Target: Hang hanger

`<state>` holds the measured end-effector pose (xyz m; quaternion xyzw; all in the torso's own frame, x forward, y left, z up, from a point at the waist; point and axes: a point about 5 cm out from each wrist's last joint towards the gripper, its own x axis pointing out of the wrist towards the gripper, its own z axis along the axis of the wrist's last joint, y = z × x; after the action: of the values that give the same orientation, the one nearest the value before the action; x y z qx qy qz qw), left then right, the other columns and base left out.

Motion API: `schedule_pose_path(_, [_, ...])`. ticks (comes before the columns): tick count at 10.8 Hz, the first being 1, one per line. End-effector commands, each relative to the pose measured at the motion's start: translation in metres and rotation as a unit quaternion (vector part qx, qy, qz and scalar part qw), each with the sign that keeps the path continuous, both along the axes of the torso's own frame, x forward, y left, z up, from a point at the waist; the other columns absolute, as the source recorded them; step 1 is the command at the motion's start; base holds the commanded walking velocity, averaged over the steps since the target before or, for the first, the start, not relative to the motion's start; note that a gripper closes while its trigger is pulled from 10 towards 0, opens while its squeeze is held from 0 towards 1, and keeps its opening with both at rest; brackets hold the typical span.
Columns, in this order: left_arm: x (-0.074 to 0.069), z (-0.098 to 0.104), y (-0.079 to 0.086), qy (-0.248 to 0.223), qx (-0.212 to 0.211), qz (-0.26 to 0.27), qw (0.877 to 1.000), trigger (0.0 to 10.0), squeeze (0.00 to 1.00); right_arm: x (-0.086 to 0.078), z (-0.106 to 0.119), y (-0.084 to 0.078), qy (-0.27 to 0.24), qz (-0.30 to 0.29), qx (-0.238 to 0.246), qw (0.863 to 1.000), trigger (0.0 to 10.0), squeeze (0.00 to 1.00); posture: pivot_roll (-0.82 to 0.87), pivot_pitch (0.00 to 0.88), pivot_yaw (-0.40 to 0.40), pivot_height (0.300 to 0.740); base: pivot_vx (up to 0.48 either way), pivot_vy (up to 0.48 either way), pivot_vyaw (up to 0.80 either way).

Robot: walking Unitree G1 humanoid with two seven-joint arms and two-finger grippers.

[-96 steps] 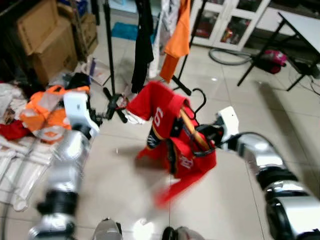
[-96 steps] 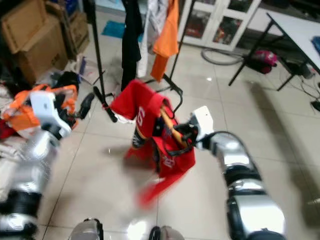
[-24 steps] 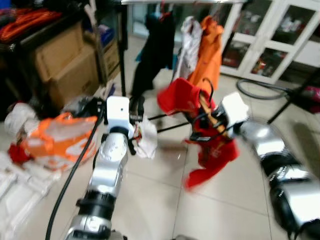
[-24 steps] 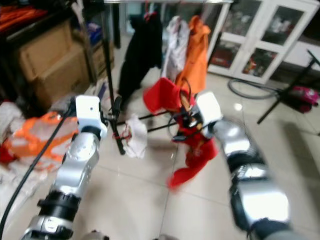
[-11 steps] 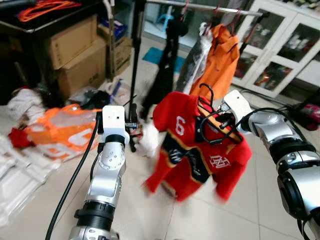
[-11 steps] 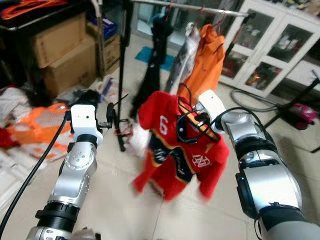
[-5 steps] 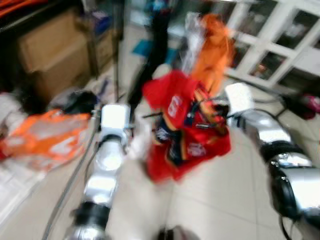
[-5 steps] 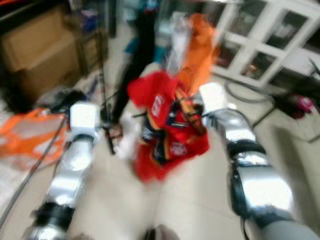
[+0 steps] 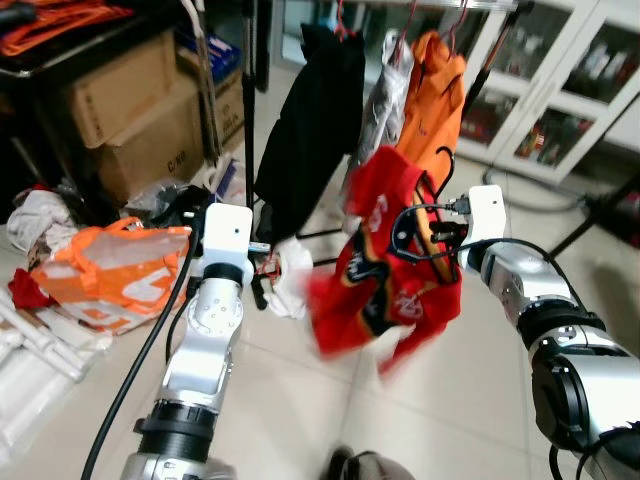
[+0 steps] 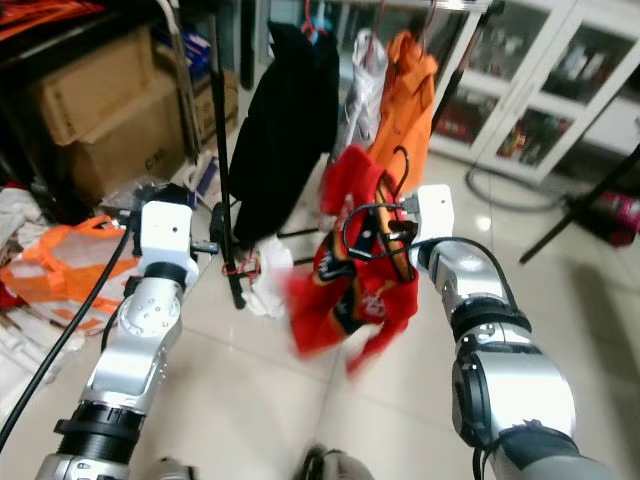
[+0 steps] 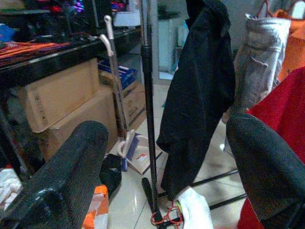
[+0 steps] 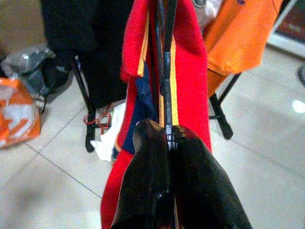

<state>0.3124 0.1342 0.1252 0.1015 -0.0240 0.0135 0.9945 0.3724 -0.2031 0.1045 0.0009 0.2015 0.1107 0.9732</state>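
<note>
Nearby, two cardboard boxes (image 9: 120,105) were seen stacked under a dark shelf, their contents hidden. Three garments were counted on the clothes rack (image 9: 262,120): one black (image 9: 305,120), one grey-white (image 9: 385,95), one orange (image 9: 430,95). The black hanger (image 12: 164,62), carrying a red jersey (image 9: 385,270), was held clamped in the right gripper (image 12: 170,138) just before the hung orange garment. The left gripper (image 11: 167,157) was held wide apart, empty, facing the rack pole.
</note>
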Motion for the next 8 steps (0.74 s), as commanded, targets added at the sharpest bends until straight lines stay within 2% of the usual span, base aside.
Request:
schedule_pose_path(1, [-0.0016, -0.001, -0.0107, 0.006, -0.003, -0.011, 1.0, 10.0, 0.0, 0.0062, 0.0181, -0.0111, -0.025, -0.003, -0.014, 1.0, 0.0, 0.0, 0.08, 0.092, -0.142, 0.74, 0.255, -0.405, 0.0])
schedule_pose_path(3, [-0.0053, -0.0047, -0.0122, 0.013, -0.011, -0.004, 1.0, 10.0, 0.0, 0.0063, 0.0185, -0.01, -0.007, 0.024, -0.034, 0.999, 0.0, 0.0, 0.08, 0.098, -0.16, 0.74, 0.249, -0.407, 0.0])
schedule_pose_path(8, [-0.0081, -0.0062, -0.0094, 0.014, -0.019, 0.011, 1.0, 10.0, 0.0, 0.0066, 0.017, -0.0032, -0.004, 0.043, -0.043, 0.998, 0.0, 0.0, 0.09, 0.095, -0.175, 0.74, 0.274, -0.389, 0.0])
